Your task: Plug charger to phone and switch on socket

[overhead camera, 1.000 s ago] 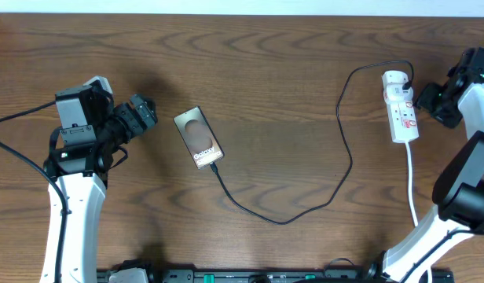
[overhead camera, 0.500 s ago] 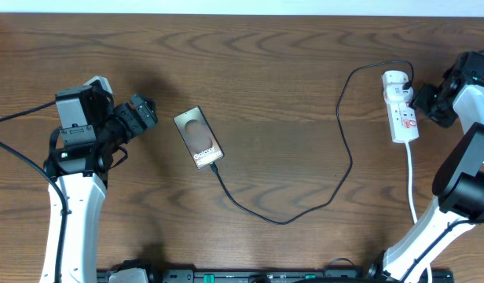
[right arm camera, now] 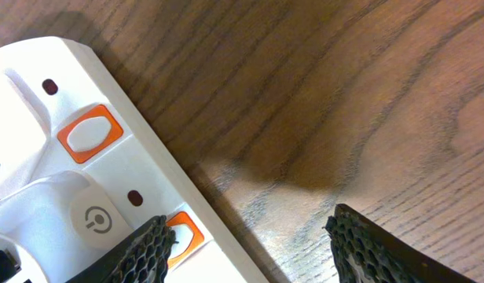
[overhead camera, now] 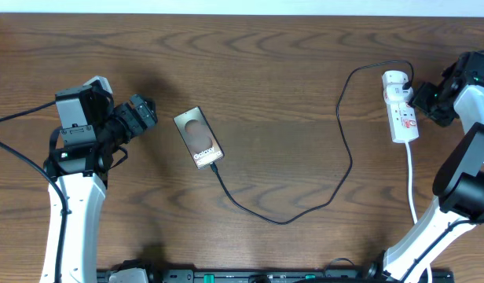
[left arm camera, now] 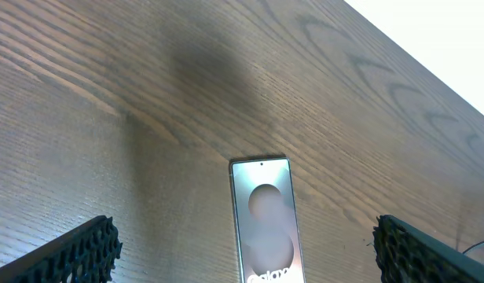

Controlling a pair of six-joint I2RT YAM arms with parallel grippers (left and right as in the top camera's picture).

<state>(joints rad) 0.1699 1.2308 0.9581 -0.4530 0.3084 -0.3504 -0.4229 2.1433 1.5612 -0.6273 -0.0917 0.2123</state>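
The brown-bronze phone [overhead camera: 199, 137] lies on the table left of centre, its "Galaxy" lettering toward the front; it also shows in the left wrist view [left arm camera: 263, 220]. The thin black charger cable [overhead camera: 305, 206] runs from the phone's lower end in a loop to the black plug in the white socket strip [overhead camera: 401, 106] at the right. My left gripper [overhead camera: 141, 114] is open and empty, just left of the phone. My right gripper [overhead camera: 423, 100] is open at the strip's right edge. In the right wrist view one fingertip [right arm camera: 144, 255] lies over an orange switch [right arm camera: 185, 233] of the strip [right arm camera: 61, 196].
The strip's thick white cord [overhead camera: 412, 185] runs toward the front edge beside my right arm. A second orange switch [right arm camera: 89, 134] shows further along the strip. The table's far edge meets a white wall at the top.
My right gripper has moved left, closer to the socket strip's right edge. The left arm, phone and cable have not moved.
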